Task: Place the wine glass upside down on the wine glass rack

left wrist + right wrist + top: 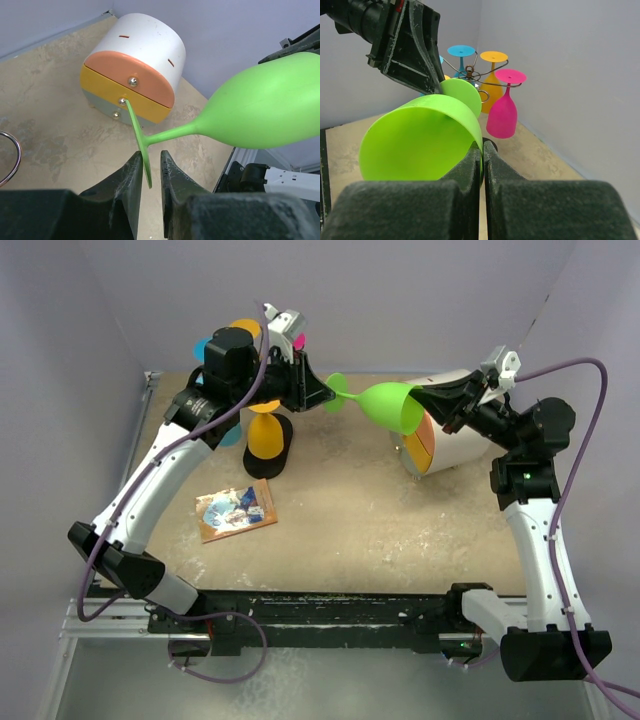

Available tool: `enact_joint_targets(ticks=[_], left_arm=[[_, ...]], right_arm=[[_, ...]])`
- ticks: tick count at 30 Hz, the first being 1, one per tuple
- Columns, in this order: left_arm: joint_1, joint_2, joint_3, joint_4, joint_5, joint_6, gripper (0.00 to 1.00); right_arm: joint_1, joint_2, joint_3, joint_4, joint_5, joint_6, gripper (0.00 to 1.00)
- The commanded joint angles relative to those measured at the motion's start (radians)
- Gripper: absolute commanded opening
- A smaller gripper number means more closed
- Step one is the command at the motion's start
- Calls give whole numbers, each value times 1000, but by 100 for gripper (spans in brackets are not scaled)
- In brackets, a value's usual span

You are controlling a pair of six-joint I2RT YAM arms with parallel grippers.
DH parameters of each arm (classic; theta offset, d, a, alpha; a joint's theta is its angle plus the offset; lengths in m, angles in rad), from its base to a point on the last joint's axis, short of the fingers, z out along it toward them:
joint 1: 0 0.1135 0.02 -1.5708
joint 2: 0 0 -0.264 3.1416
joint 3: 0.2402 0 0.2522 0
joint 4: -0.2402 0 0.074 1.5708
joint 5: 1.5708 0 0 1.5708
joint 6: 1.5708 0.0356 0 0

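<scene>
green wine glass (385,405) is in mid-air between the arms, lying sideways. right claw (482,147) is clamped on its rim. left claw (150,162) is a slit open astride the foot, not yet pinching. rack (470,76) stands well apart, so flipping and hanging are all left, i'd say.

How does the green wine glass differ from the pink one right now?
Colour: the green wine glass is lime, the pink wine glass magenta. Pose: the green one lies sideways in mid-air; the pink one hangs bowl down. Support: the right gripper pinches the green one's rim, its foot between the fingers of the left gripper; the pink one hangs from the wine glass rack, no gripper on it. Both have the same goblet shape.
</scene>
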Motion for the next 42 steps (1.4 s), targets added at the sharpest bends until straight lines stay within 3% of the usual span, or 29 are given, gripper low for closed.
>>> enact_joint_targets(ticks=[1, 6, 9, 16, 19, 21, 28, 35, 42], left_arm=[[-8, 5, 49, 26, -9, 29, 22], [-9, 2, 49, 20, -22, 48, 3], [-9, -8, 55, 12, -49, 67, 0], [-5, -65, 36, 3, -111, 135, 0], [2, -92, 26, 1, -145, 169, 0], [10, -109, 23, -4, -169, 191, 0], [29, -170, 17, -6, -273, 314, 0], [18, -157, 71, -2, -423, 516, 0], [-58, -89, 120, 33, -596, 818, 0]], right_arm=[[5, -6, 8, 52, -8, 15, 0], [5, -6, 5, 48, -3, 9, 0], [5, -5, 5, 40, 4, -1, 3], [5, -7, 23, -28, -8, -66, 43], [3, -13, 42, -91, -17, -127, 65], [3, -19, 52, -131, -16, -161, 72], [-4, -32, 78, -197, 70, -207, 75], [-26, -8, 65, -193, 437, -102, 76], [-81, 13, 42, -203, 559, -12, 77]])
